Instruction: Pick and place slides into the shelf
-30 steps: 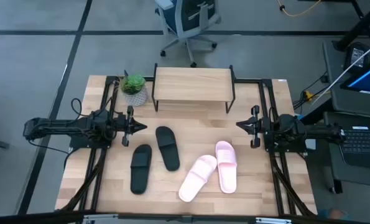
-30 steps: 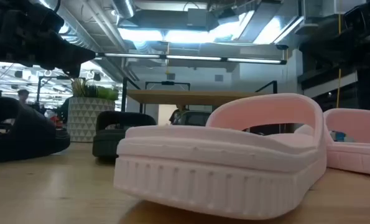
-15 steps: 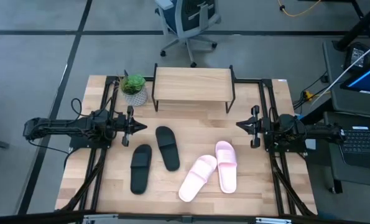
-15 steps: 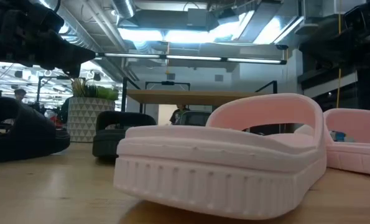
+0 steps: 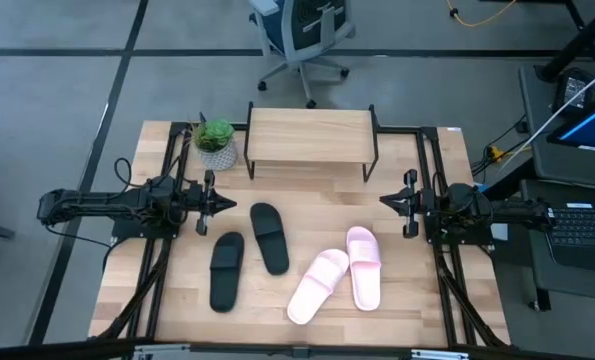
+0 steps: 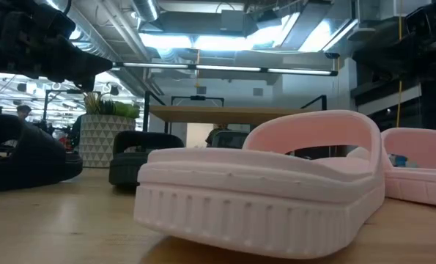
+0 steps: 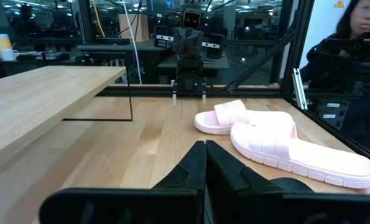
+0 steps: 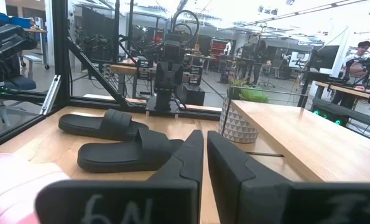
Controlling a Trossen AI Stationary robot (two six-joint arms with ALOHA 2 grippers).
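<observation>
Wooden and pale, the shelf is standing at the far edge of the bench, with nothing on its top board. All four slides are lying on the bench in front of it. Two black slides are sitting toward the left edge, and two pink slides are resting near the front edge, toward the right. A small potted plant is standing just beside the shelf, near the far left corner. The left gripper is waiting at the left edge with fingers pressed together, holding nothing. The right gripper is waiting at the right edge, fingers almost together, also holding nothing.
</observation>
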